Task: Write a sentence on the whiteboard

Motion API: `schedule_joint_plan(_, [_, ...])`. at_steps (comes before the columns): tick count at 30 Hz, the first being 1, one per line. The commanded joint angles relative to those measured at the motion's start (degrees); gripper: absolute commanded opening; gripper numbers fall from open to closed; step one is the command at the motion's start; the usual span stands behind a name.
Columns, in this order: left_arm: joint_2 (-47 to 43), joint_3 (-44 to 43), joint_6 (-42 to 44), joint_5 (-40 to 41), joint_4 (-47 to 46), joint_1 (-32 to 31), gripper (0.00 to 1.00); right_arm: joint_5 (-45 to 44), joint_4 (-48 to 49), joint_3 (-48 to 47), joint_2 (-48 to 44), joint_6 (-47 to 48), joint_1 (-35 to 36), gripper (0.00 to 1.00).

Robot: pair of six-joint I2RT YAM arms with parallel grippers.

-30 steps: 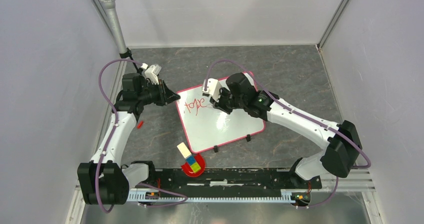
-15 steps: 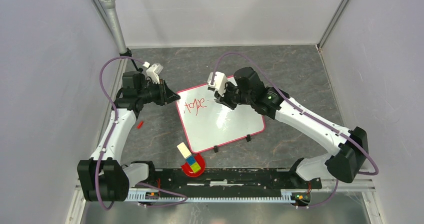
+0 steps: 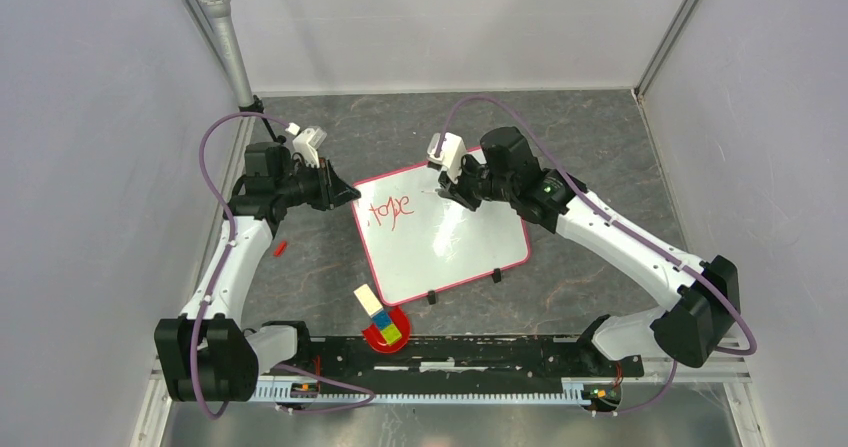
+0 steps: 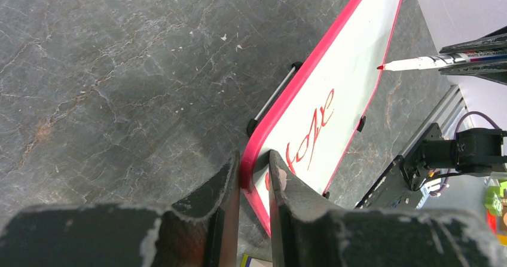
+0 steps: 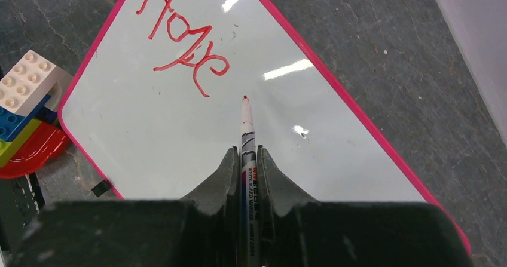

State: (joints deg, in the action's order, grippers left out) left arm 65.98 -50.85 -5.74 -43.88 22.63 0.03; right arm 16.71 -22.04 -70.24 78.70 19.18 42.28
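The whiteboard lies on the dark table as a tilted white rectangle with a pink border. Red scribbled letters sit near its left corner. My left gripper is shut on that corner's edge, one finger on either side of the border. My right gripper is shut on a whiteboard marker. The marker's red tip points at blank board just right of the letters. The marker appears slightly off the surface.
Two black clips sit on the board's near edge. Stacked toy bricks on a red dish lie by the near corner. A small red piece lies to the left. A grey pole stands at the back left, and walls close in both sides.
My right arm has lifted the marker a little and shifted it slightly toward the board's far edge. The left gripper stays put on the corner.
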Motion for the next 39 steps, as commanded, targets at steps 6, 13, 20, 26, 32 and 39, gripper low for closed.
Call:
schedule_joint_plan(6, [0.57,-0.74,3.28,-0.42,3.12,-0.15,0.04,-2.04,3.3,-0.87,-0.12,-0.11,0.17,0.0])
schedule_joint_plan(13, [0.43,-0.62,3.19,-0.33,2.95,-0.12,0.03,-4.74,2.44,-0.84,0.66,0.51,0.17,0.0])
schedule_joint_plan(20, [0.41,-0.48,3.1,-0.18,2.77,-0.12,0.03,-7.77,2.46,-0.77,1.56,1.04,0.17,0.0])
schedule_joint_plan(26, [0.16,-0.3,3.1,-0.07,2.59,-0.14,0.03,-8.53,2.78,-2.0,3.02,0.86,0.17,0.0])
schedule_joint_plan(32, [0.11,-0.17,3.16,-0.07,2.5,-0.12,0.03,-7.36,3.06,-3.01,4.31,0.68,0.17,0.0])
schedule_joint_plan(39, [-0.1,0.01,3.28,0.02,2.42,-0.17,0.03,-5.62,2.31,-3.17,4.98,0.6,0.23,0.0])
